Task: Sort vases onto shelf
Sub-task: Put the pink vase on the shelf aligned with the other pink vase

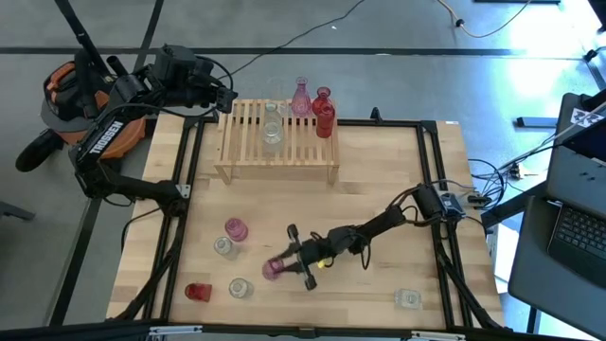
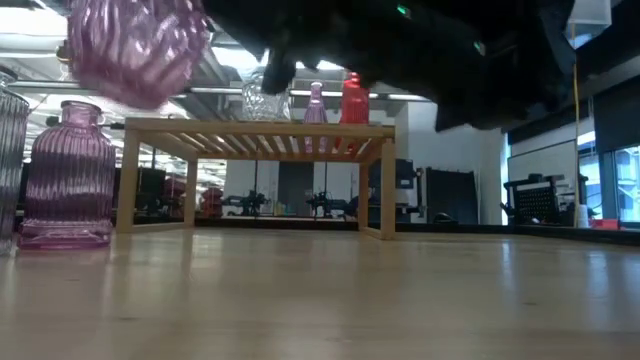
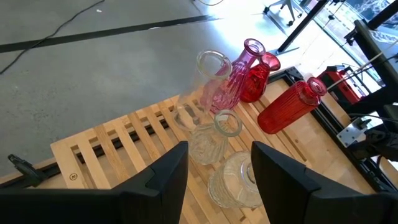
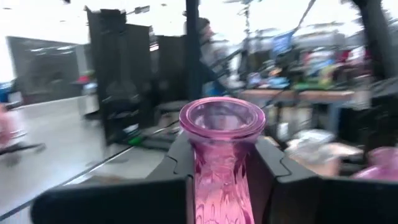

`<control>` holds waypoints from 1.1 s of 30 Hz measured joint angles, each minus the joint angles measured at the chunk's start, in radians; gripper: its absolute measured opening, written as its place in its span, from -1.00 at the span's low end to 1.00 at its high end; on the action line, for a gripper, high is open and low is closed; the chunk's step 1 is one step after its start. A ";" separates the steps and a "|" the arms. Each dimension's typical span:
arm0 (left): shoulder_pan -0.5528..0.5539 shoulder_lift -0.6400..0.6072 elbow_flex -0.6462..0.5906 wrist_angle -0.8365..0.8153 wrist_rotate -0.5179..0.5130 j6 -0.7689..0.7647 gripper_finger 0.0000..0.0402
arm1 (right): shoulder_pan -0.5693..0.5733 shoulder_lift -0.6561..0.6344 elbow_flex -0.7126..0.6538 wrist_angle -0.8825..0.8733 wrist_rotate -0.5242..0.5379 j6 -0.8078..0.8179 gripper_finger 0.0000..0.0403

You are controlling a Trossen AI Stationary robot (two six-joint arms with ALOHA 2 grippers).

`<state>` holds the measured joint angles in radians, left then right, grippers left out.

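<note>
Pink vase [image 4: 221, 162] base visible below claw [image 4: 222, 165]

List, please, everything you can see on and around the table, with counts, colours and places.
shelf: one, light wood, far side of the table.
vases on the shelf: six; three clear, one pink, two red; middle to right end.
vases on the table: five; one pink, three clear, one red; along the near side.
held vase: one, pink, lifted off the table.
laptop: one, dark, right of the table.
left tool: open, over the shelf.
right tool: shut on the held vase's neck.
</note>
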<state>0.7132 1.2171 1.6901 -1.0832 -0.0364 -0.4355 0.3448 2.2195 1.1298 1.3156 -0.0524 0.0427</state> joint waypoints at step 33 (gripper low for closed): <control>0.000 0.000 0.000 0.000 0.000 0.000 -0.16 | -0.115 -0.105 0.365 -0.390 1.466 -0.433 -0.77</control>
<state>0.7132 1.2171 1.6901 -1.0832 -0.0364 -0.4355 0.2300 2.1147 1.4952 0.9253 1.4137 -0.3908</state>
